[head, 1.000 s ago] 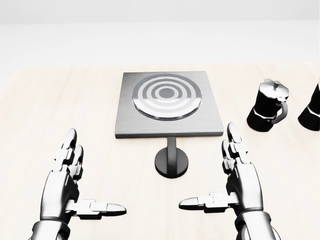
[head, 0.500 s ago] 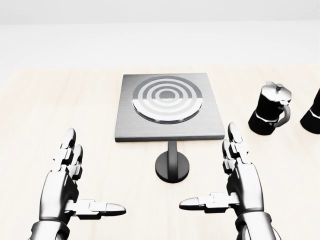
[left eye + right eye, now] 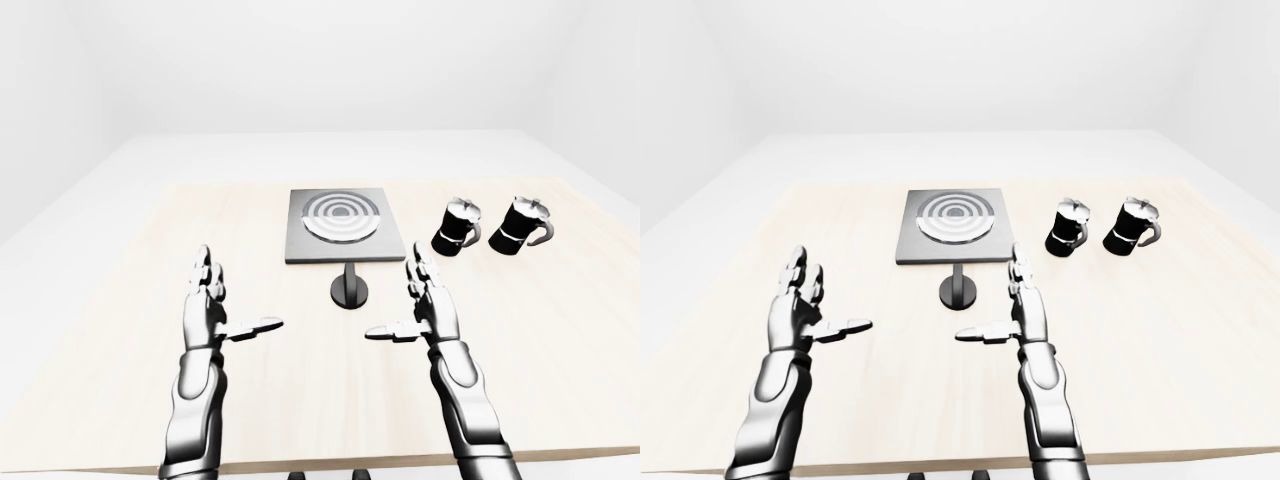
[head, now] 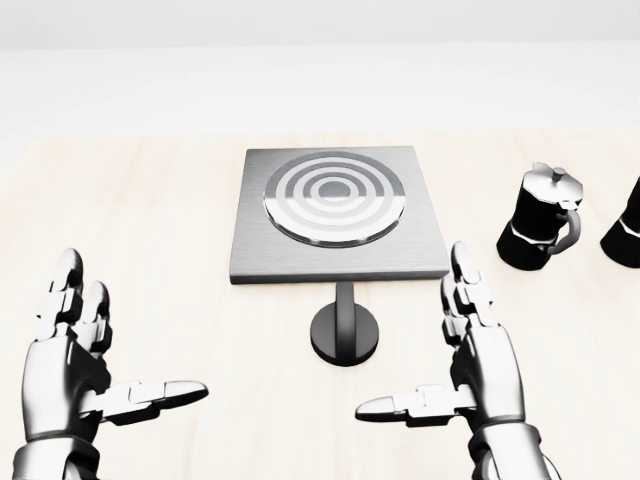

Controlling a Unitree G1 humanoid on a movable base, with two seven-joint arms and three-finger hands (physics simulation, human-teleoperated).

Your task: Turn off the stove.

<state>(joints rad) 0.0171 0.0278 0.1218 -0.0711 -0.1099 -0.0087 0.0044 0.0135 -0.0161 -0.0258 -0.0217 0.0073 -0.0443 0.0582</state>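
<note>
The stove [image 4: 340,215] is a grey square plate with a round burner of grey and white rings, in the upper middle of the head view. Just below it on the table stands its black round knob [image 4: 344,332] with a raised bar across it. My left hand [image 4: 135,325] hovers open at the lower left, well left of the knob, fingers up and thumb pointing right. My right hand [image 4: 410,330] hovers open just right of the knob, its thumb pointing left below the knob. Neither hand touches anything.
Two black moka pots [image 3: 458,225] [image 3: 522,225] stand to the right of the stove. All of this rests on a light wooden table [image 3: 130,300], whose near edge runs along the bottom of the left-eye view. White floor and walls lie beyond.
My left hand has moved left and slightly up in the head view, away from the knob. Earlier the camera shifted a little. The right hand has barely moved.
</note>
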